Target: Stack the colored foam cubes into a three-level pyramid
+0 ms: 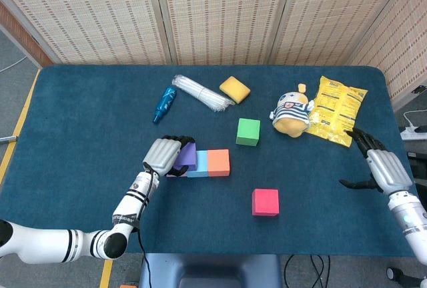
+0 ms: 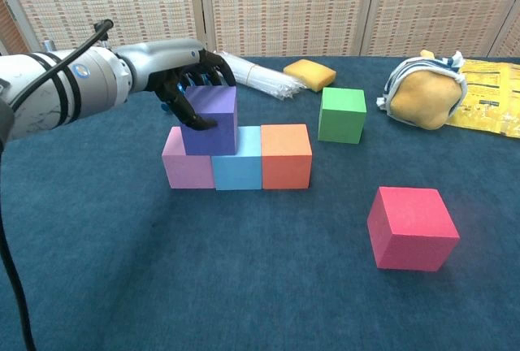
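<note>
Purple cube (image 2: 210,119) pinched in left hand (image 2: 185,75), atop pink cube (image 2: 186,170) and blue cube (image 2: 238,169), right hand (image 1: 380,165) spread

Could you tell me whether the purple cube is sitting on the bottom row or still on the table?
On the row: the purple cube rests atop the pink cube and blue cube, gripped by the left hand.

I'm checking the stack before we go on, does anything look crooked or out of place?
Nothing is toppled or damaged. The purple cube sits over the seam of the pink cube and blue cube, with the left hand gripping it. The base row, ending in the orange cube, looks straight.
</note>
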Controlling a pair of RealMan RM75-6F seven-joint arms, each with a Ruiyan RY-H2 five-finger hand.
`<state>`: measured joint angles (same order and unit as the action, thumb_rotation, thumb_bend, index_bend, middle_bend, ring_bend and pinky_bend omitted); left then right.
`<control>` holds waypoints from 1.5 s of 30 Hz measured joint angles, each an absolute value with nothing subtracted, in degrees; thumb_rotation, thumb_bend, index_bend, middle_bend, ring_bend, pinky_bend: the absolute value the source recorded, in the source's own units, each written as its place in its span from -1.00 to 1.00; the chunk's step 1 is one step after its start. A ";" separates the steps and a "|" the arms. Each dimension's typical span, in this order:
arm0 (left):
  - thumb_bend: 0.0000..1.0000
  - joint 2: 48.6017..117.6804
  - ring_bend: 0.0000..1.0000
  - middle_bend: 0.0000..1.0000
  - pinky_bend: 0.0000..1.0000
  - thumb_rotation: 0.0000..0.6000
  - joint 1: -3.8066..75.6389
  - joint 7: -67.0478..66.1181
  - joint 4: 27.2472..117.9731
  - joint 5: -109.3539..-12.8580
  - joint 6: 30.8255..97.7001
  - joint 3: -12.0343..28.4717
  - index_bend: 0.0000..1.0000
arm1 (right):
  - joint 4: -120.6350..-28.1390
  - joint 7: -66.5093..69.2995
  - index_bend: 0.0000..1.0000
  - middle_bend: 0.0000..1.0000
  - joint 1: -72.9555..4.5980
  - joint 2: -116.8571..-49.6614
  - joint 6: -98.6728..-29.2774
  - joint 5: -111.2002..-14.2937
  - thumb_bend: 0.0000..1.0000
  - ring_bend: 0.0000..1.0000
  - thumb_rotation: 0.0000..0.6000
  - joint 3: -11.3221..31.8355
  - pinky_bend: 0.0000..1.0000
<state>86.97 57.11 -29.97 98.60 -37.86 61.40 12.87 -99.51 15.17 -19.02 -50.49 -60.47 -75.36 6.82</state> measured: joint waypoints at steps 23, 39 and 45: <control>-0.33 83.64 -1.00 -1.00 -0.83 1.00 55.39 -30.33 104.27 -40.27 61.73 11.90 -1.00 | -99.31 16.07 -1.00 -0.80 -19.01 -50.49 -60.66 -75.69 -0.52 -0.81 1.00 6.97 -0.59; -0.32 76.21 -1.00 -0.97 -0.77 1.00 43.23 -19.65 102.97 -57.66 70.32 6.94 -0.99 | -98.82 12.83 -0.99 -0.69 -26.78 -54.25 -51.48 -75.00 -0.52 -0.79 1.00 8.49 -0.40; -0.33 75.83 -0.97 -0.84 -0.77 1.00 38.87 -15.55 98.75 -63.00 72.80 5.00 -0.87 | -97.43 9.63 -0.90 -0.68 -34.51 -60.15 -43.46 -70.55 -0.52 -0.78 1.00 10.61 -0.39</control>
<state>75.83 38.87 -15.55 98.75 -63.00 72.80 5.00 -97.43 9.63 -34.51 -60.15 -43.46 -70.55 10.61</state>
